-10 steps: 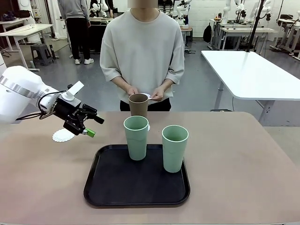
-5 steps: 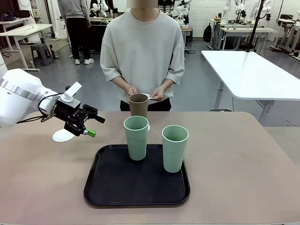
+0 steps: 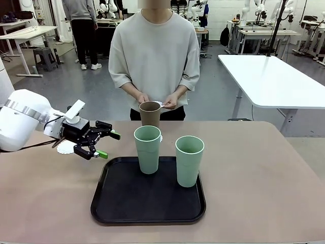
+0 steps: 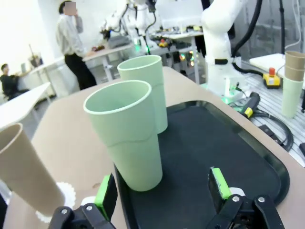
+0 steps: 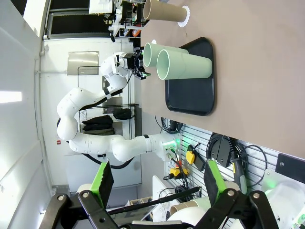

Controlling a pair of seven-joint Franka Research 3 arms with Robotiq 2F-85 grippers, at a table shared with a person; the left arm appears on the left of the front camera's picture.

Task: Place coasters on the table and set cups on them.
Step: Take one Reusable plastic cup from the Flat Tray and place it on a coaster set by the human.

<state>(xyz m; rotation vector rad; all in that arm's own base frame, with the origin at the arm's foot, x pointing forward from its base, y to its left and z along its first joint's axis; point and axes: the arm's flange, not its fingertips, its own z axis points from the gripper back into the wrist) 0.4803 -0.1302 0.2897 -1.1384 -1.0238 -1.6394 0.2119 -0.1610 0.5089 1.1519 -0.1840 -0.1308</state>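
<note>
My left gripper (image 3: 109, 145) has its fingers wide open and holds nothing. It hangs low over the table (image 3: 264, 178), just beside the black tray (image 3: 99, 203), and points at the near green cup (image 3: 148, 150). In my left wrist view that cup stands right in front of my two green pads (image 4: 106, 195). My right gripper (image 5: 157, 176) is open and empty too, and it is far from the cups. The other green cup (image 3: 189, 160) stands on the tray as well. The brown cup (image 3: 150, 114) is on the table past the tray and seems to stand on a lacy white coaster (image 4: 66, 191). One bare coaster (image 3: 63, 148) lies flat on the table just behind my left gripper. The person's hands (image 3: 170, 101) hold a small white thing, likely one more coaster. I think the near green cup is my next job, and it should go onto the bare coaster. The cup looks empty, so it should be light. It looks hard and not shiny, so my pads should not slip much. It is tall and could tip over if I bump it. I would hold it around the middle, one pad on each side. It gets wider toward the top, so it should not slide down out of my grip. The coaster looks thin and very light. It could slide or bend if the cup drags on it.
</note>
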